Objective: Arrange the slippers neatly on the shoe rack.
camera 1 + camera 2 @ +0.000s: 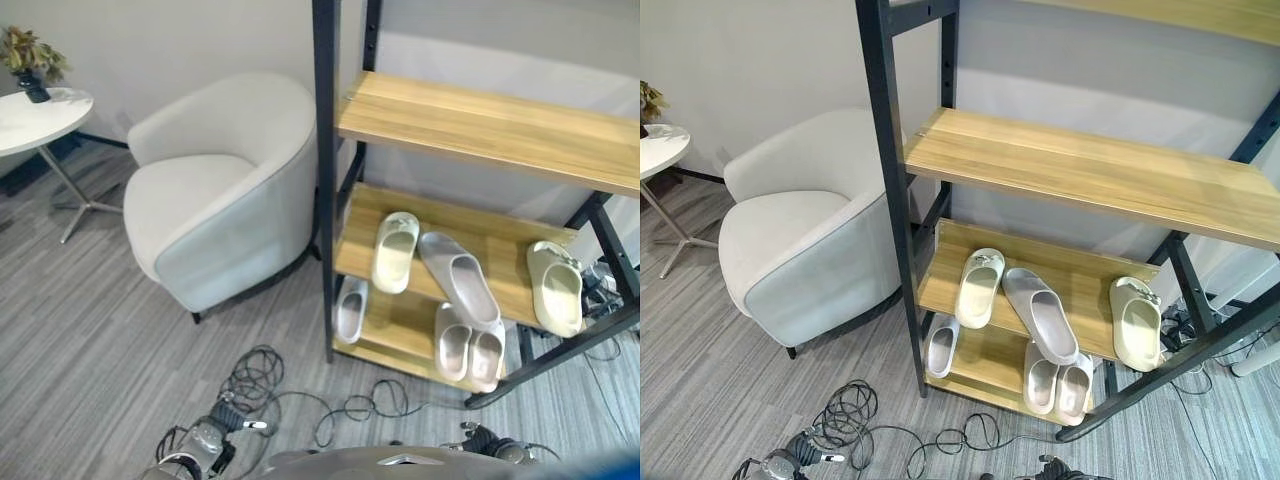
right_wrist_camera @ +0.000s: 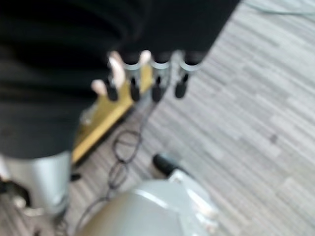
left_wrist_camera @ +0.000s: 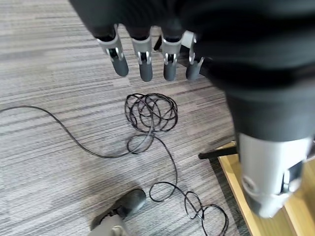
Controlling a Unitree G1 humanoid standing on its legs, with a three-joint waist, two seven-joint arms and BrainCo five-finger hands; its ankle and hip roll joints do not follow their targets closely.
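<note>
Against the grey wall stands one black-framed shoe rack (image 1: 326, 200) with wooden shelves, six slippers on it in all. One pale armchair (image 1: 215, 190) sits just beside the rack's left post, and past it one small round white worktop (image 1: 35, 118) carries a potted plant (image 1: 30, 60). Grey striped carpet (image 1: 90, 340) runs underneath.

Three slippers lie on the middle shelf (image 1: 490, 240): a cream one (image 1: 395, 250) at the left, a grey-lilac one (image 1: 460, 275) lying slantwise beside it with its front end over the shelf's front edge, and another cream one (image 1: 556, 288) well apart at the right end. Three grey-lilac ones lie on the bottom shelf (image 1: 395, 325): a single (image 1: 350, 310) by the left post and a pair (image 1: 469, 350) touching side by side.

Both hands hang low over the carpet, empty: the left hand (image 3: 147, 56) and the right hand (image 2: 147, 81) each have fingers straight and relaxed.
</note>
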